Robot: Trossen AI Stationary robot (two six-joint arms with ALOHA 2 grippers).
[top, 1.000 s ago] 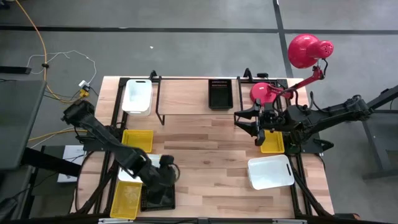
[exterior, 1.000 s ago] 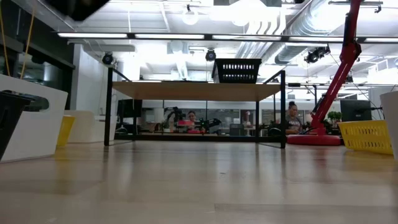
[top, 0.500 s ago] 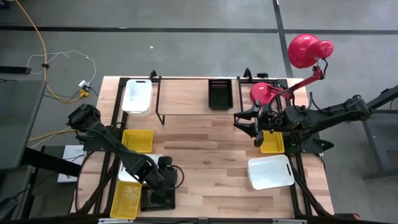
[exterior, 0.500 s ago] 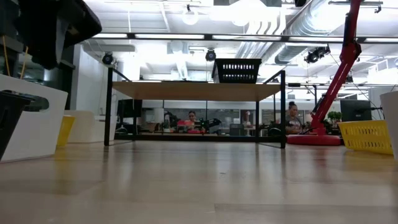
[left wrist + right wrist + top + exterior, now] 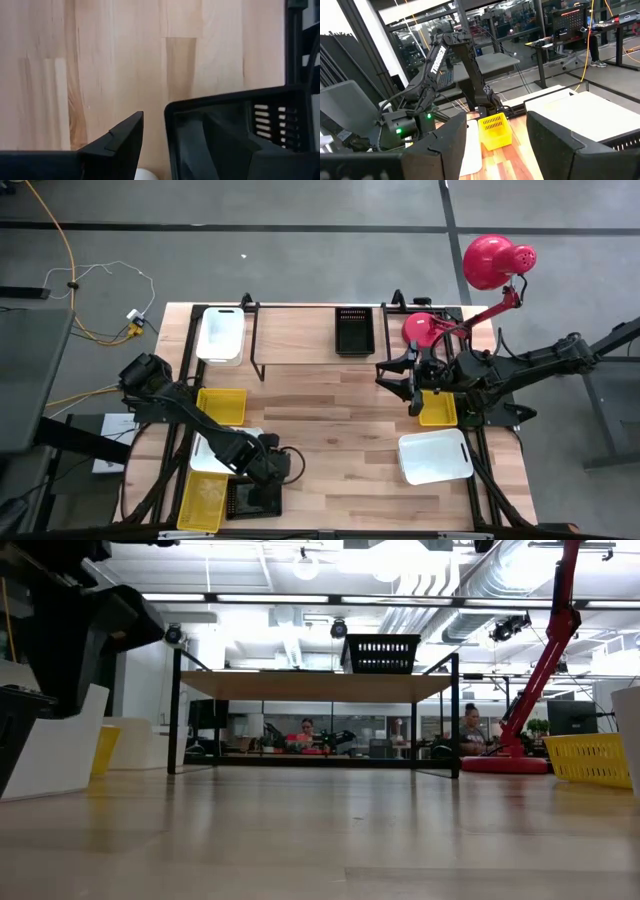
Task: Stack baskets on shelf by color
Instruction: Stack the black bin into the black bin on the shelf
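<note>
The left claw (image 5: 268,488) hides much of a black basket (image 5: 240,502).

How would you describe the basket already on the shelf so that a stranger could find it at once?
Start at the shelf, the low black-framed rack with a wood top at the table's far edge. One black basket sits on its top, toward the red lamp. It is the only basket raised off the table; the white basket nearby lies beside the shelf's other end.

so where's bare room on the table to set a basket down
The widest free patch is mid-table, bordered by the shelf, the right claw and the white basket. The near-centre edge is free too. The near-left corner is crowded: yellow baskets, a black basket and the left claw.
</note>
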